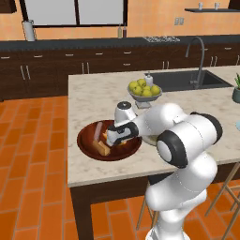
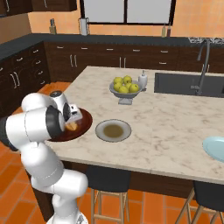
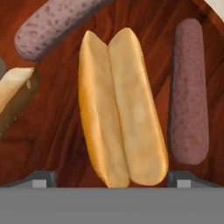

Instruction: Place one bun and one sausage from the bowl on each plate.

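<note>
Over the bowl point(image 1: 84, 140) on the worktop point(image 1: 93, 93) we see the fingers point(image 3: 111, 178) spread wide, released, one tip on each side of the orange bun's point(image 3: 120, 109) near end; a sausage point(image 3: 189, 92) lies beside it, another point(image 3: 52, 26) beyond; the tan bun point(image 3: 13, 87) sits apart; the grey plate point(image 2: 113, 130) stands near the bowl, the blue plate point(image 2: 215, 148) well apart.

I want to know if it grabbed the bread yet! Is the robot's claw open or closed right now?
Gripper: open, holding nothing; its two tips stand on either side of the orange-yellow bun in the wooden bowl.
</note>
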